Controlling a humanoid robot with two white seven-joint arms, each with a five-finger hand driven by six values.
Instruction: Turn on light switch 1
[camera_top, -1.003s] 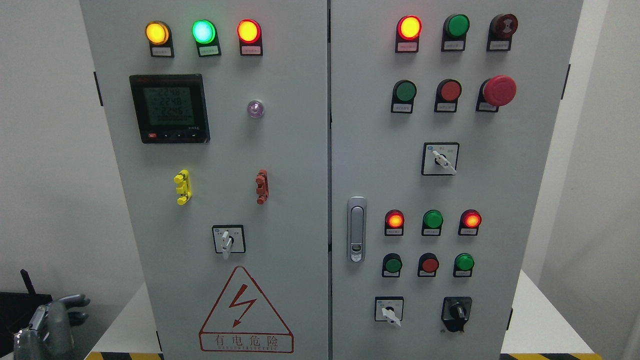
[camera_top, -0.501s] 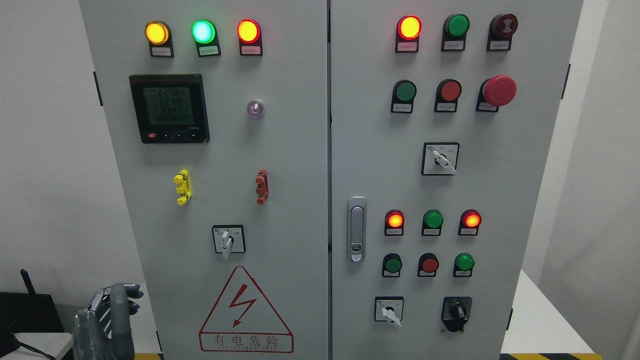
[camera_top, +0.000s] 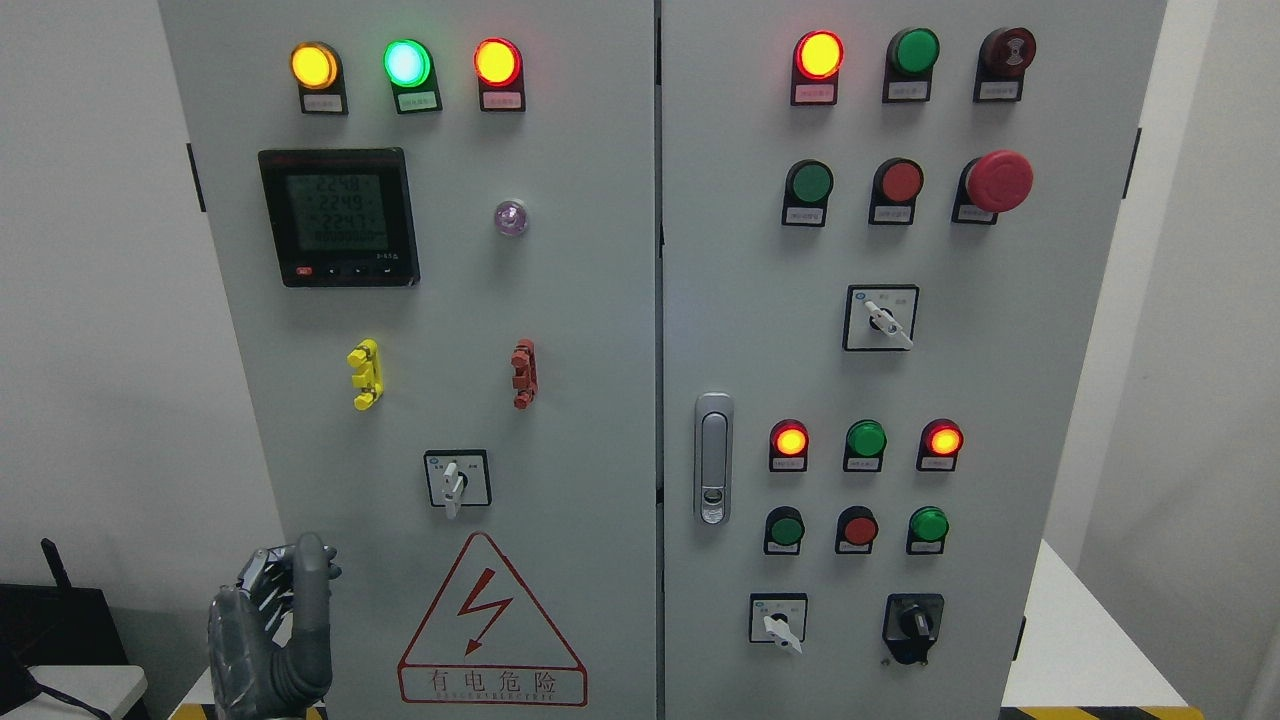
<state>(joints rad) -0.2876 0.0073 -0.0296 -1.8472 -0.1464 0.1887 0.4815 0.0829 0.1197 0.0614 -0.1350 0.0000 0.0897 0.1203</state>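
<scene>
A grey electrical cabinet with two doors fills the head view. On its left door a white-handled rotary switch points straight down, just above a red warning triangle. My left hand is raised at the lower left, in front of the left door's bottom corner, below and to the left of that switch. Its fingers are curled and hold nothing. The hand touches no control. My right hand is out of sight.
The right door carries rotary switches, a black knob, a red mushroom button, rows of lamps and push buttons, and a door handle. A digital meter sits on the upper left door. A black box stands at the far left.
My left hand has risen and moved right, from the bottom left corner to in front of the left door's lower edge. The panel's lamps and switches look unchanged.
</scene>
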